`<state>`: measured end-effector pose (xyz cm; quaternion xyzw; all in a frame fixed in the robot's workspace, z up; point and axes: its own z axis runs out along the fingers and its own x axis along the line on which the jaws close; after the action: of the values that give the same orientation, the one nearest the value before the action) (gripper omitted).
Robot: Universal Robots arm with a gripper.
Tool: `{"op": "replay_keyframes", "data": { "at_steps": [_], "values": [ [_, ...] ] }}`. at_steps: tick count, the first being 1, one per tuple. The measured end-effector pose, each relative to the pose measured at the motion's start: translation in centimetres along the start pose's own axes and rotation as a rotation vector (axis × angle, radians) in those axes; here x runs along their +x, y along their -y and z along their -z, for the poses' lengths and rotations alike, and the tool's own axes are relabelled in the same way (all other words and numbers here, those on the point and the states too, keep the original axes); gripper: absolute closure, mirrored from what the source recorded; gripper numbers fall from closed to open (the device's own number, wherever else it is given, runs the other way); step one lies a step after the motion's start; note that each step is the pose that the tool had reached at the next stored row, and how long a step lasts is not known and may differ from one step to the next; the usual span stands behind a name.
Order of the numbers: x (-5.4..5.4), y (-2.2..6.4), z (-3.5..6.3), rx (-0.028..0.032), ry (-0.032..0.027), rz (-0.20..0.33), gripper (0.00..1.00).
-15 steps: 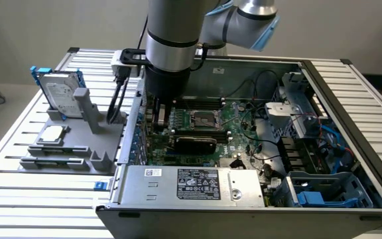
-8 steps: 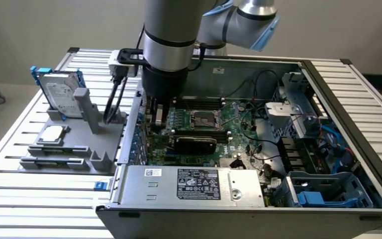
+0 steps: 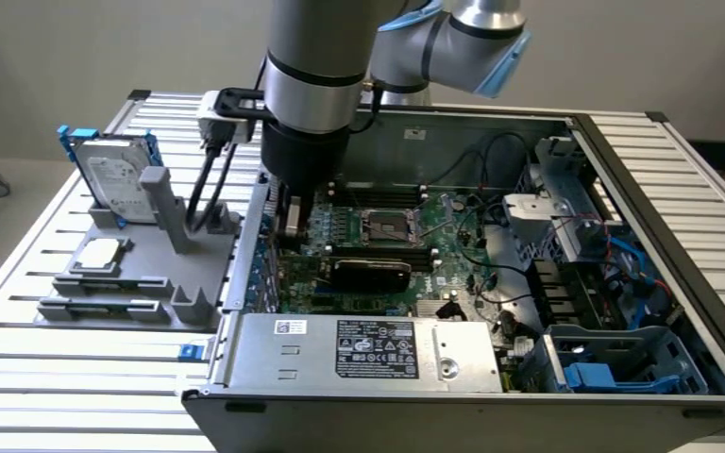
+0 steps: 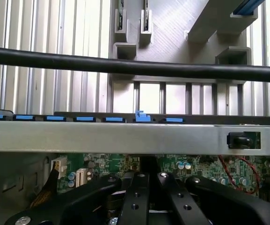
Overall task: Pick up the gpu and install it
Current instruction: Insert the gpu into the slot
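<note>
Ext. view: the arm [image 3: 318, 85] comes straight down into the open PC case [image 3: 665, 189], w/ the gripper [image 3: 292, 222] low over the motherboard [image 3: 457, 222], near the case wall on the exterior view's left. The gpu [image 3: 365, 272] I read as the black-covered card sitting low on the board, just to the exterior view's right of the gripper and nearer the camera, next to the CPU socket [image 3: 381, 226]. The gripper isn't touching it. The silver power supply [image 3: 362, 351] lies along the near edge of the case. Outside the case, on the exterior view's left, a grey fixture [image 3: 148, 274] on the slatted table [image 3: 35, 377] holds the hard drive [image 3: 117, 175] upright in its blue frame. Wrist view: the gripper's [image 4: 149, 192] black linkage sits over the green board, facing the case's metal wall [image 4: 125, 137] w/ a row of blue tabs [image 4: 142, 117] along its top edge. A black cable [image 4: 135, 68] crosses in front, w/ the grey fixture [image 4: 172, 28] beyond. The gripper is closed.
</note>
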<state>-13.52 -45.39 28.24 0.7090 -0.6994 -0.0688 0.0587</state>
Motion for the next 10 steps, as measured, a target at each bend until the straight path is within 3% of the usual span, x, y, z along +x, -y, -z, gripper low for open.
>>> {"op": "replay_keyframes", "data": {
  "at_steps": [10],
  "values": [
    [0.02, -0.15, 0.87, -0.0151, -0.0060, -0.001, 0.89]
  ]
}}
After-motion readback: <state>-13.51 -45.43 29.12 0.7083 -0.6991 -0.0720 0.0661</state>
